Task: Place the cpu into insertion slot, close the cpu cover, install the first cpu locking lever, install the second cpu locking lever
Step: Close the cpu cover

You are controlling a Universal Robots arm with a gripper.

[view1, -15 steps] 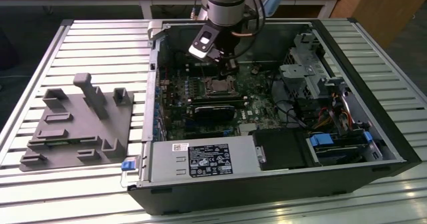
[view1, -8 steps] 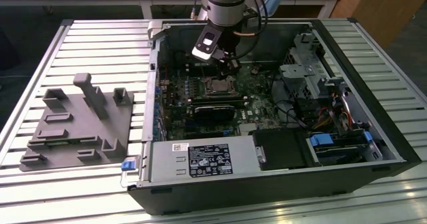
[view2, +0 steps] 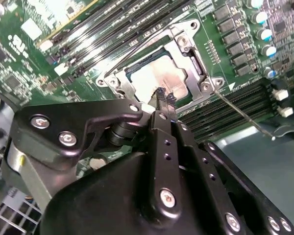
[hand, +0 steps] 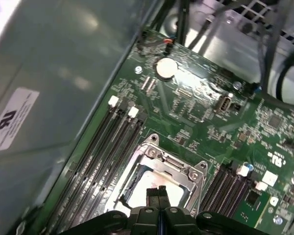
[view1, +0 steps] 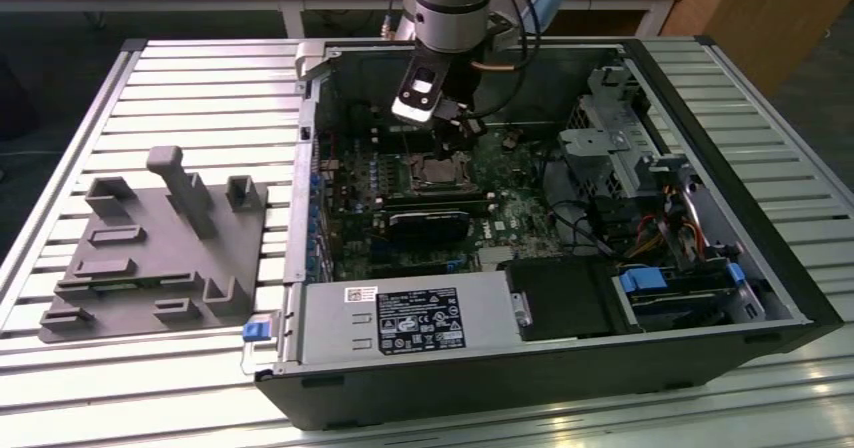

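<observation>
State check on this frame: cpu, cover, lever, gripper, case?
cover: down flat on the socket.
cpu: seated beneath it, top showing through the cut-out.
lever: swung out free, not latched.
gripper: shut, empty, tips over the cpu's edge.
case: open, side panel off.

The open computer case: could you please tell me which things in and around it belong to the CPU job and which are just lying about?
Job in hand: cpu, cpu cover around it, locking lever, gripper, jaws together.
Lying about: grey moulded tray, power supply, coin battery, memory slots.
</observation>
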